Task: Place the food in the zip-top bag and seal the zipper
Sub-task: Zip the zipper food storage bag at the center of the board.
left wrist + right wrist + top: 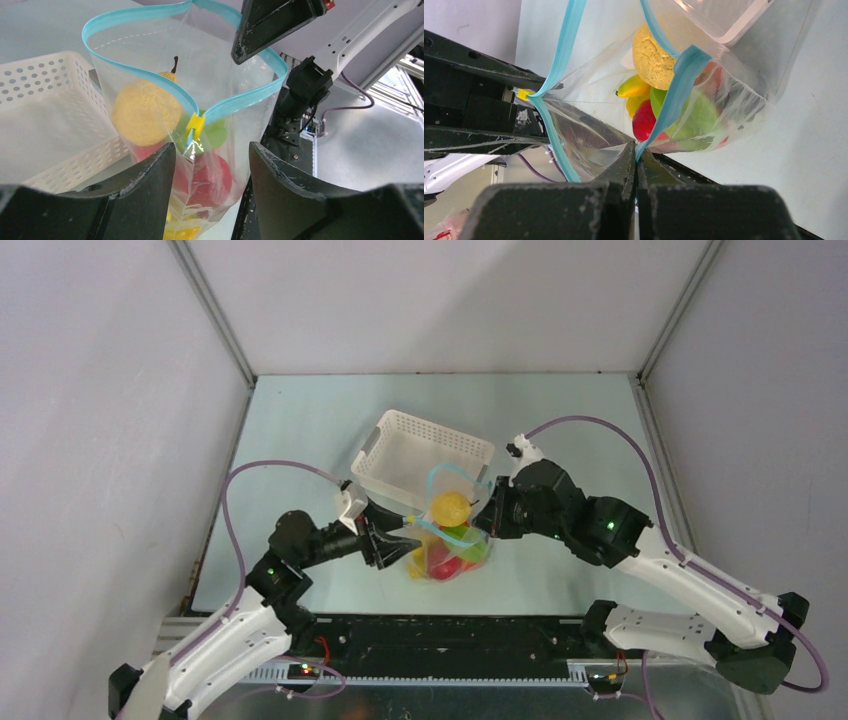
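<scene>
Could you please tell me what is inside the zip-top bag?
Inside the zip-top bag: a rough yellow fruit on top, a green piece, a red piece and a yellow banana. Whatever lies beneath them is covered.

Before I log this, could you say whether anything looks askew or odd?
The zipper gapes in a twisted loop instead of lying flat, while the right gripper pinches the zip-top bag by one end of its mouth. No food lies outside it.
</scene>
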You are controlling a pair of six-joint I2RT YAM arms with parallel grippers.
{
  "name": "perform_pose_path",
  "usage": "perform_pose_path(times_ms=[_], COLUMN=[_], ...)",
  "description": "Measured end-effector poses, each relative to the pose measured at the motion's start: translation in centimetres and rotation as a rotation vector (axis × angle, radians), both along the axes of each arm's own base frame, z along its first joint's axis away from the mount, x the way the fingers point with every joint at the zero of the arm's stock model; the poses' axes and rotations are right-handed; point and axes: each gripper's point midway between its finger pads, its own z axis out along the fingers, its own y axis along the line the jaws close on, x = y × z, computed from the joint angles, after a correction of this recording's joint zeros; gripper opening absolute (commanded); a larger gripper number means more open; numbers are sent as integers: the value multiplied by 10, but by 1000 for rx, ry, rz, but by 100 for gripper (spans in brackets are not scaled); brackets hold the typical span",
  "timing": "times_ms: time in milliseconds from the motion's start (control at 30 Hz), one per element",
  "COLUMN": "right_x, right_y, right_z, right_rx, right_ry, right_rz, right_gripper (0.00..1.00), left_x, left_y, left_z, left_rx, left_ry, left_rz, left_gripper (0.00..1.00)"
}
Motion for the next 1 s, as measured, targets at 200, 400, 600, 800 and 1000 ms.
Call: perform_pose_path(times_ms=[200, 400, 600, 800, 1000], right_x=[-3, -4, -4, -3, -1], right_y=[-2, -1, -2, -3, -6], right_z=[2, 3, 2, -1, 1], right_rx=[11, 15, 14, 7, -18], right_ry=[-2, -1, 0, 4, -56], right_rz=[7, 12, 14, 8, 49], right_gripper=[0, 0, 0, 17, 65], left_x=[4, 6, 3, -2, -13], left_y=[-1, -6, -10, -9, -7], left_z=[-7, -19, -24, -14, -7], left_rx=[30, 49, 42, 15, 3], left_ry=[-18, -17, -14, -53, -94], left_rz=[1, -25, -56, -72, -90], left_gripper=[61, 50, 3, 0, 0])
